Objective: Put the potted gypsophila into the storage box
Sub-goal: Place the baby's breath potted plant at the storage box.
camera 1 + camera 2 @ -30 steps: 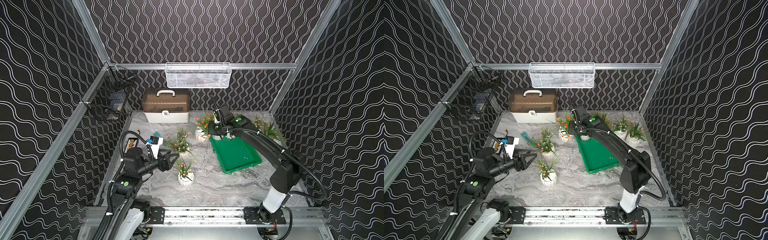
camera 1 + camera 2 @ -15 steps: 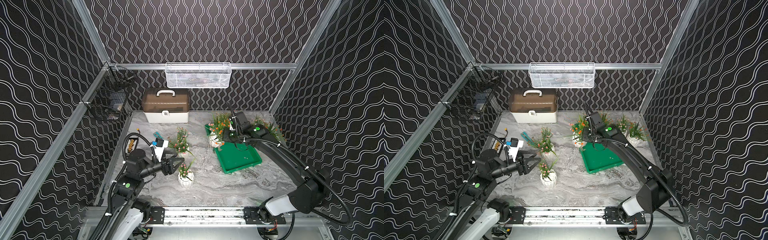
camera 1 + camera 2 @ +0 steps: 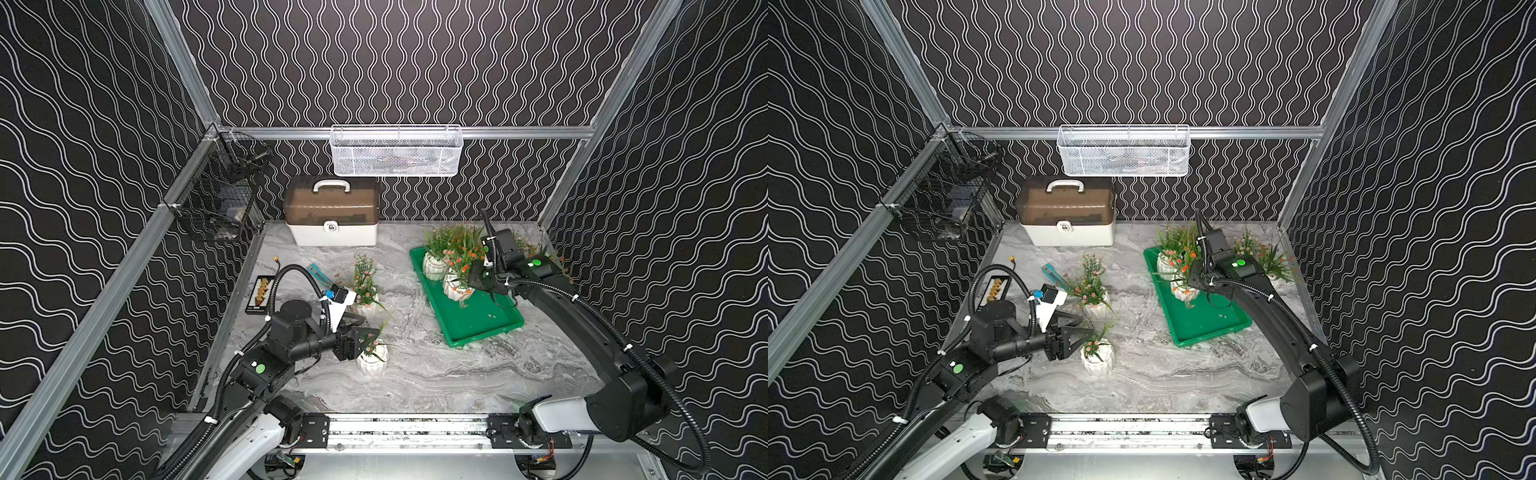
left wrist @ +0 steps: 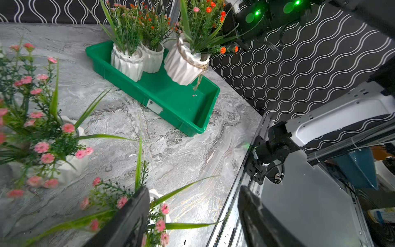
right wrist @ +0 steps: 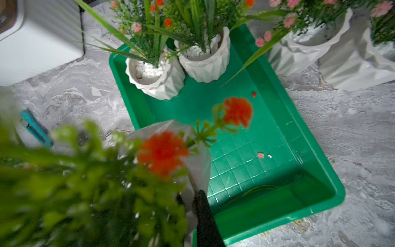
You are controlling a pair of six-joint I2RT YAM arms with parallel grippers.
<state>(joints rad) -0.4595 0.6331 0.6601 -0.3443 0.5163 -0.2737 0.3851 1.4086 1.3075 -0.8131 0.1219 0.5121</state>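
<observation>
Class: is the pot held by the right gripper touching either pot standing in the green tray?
Apart. The right wrist view shows bare tray floor between the held pot and the two standing pots.

Behind the left claw, the thick black metal arm has a round green sticker, a bumpy black plastic hose and a white plastic shell farthest back.

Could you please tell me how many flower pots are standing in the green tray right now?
2. The first pot and second pot stand side by side at the green tray's far end. A third pot, held by the right end effector, hangs tilted above it.
</observation>
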